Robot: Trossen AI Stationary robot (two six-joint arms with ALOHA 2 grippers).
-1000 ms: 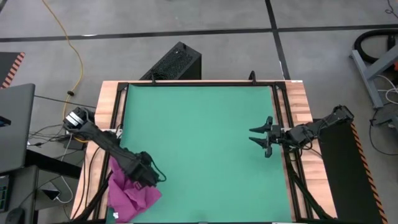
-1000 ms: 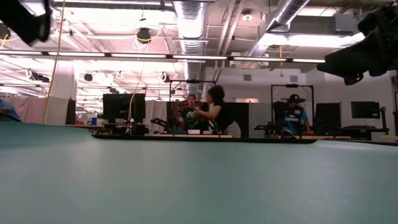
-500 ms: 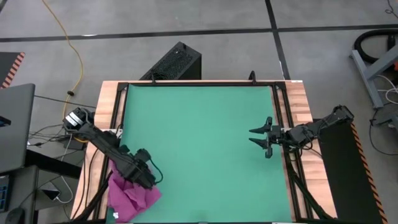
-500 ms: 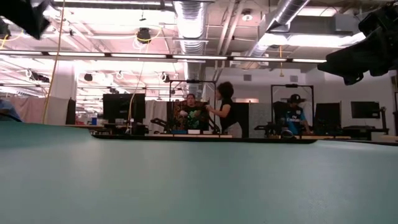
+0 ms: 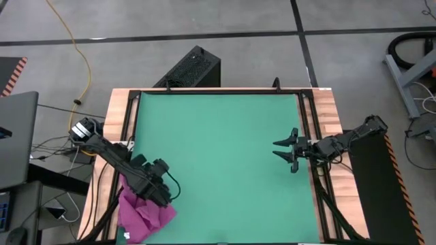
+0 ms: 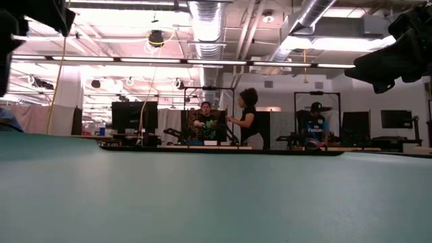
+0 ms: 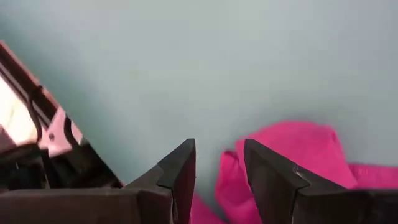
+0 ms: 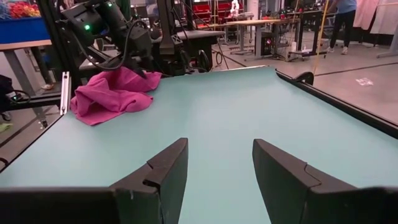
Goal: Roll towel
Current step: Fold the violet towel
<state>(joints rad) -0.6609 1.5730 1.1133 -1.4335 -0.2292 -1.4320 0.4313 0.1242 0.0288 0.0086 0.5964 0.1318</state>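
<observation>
On my feed the towel [image 5: 144,214] is a crumpled magenta heap at the near left corner of the green mat [image 5: 218,156], lying up against the mat's left edge. My left pincer [image 5: 165,197] hangs right over the towel's upper edge. From its wrist cam the two fingers [image 7: 179,171] sit a little apart with nothing between them, and the pink folds show just past the tips. I can't tell if the tips are touching the cloth.

Further across, the right pincer [image 5: 283,151] is parked near the mat's right edge, well away from the towel, fingers half open and empty. Its wrist cam looks across the bare mat to the towel heap [image 8: 112,93] and the left arm over it.

Way past the worktop, the low cam catches three people [image 6: 246,125] among the workstations in the room.
</observation>
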